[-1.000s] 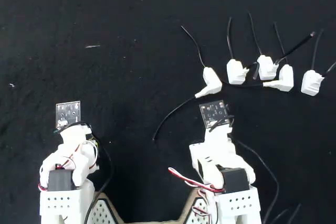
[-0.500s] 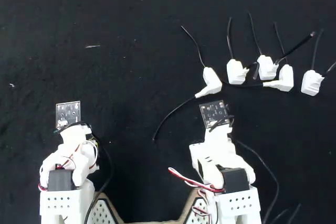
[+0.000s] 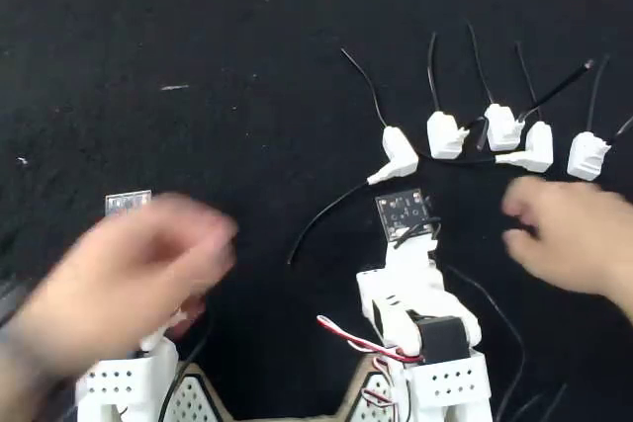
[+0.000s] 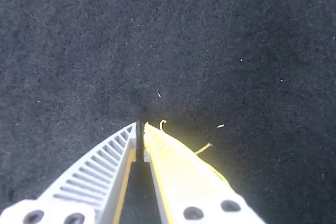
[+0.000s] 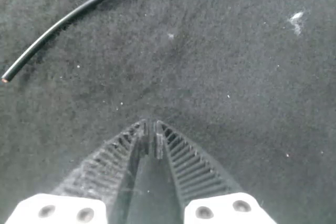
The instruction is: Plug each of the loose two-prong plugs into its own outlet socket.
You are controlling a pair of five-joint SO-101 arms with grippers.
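Pointing at the black counter (image 4: 236, 35), the left claw (image 4: 140, 126) is pressed together, empty. The right claw (image 5: 151, 125) is likewise together, with white plugs (image 3: 445, 135) lying loose nearby.

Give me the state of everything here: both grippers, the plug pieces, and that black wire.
Left gripper: shut, empty.
Right gripper: shut, empty.
White plug pieces: lying on the table, none gripped.
Black wire: lying loose, its end free.

Five white corded connectors (image 3: 400, 157), two robot arms (image 3: 415, 294), two blurred hands (image 3: 569, 234), one black table (image 3: 247, 66).
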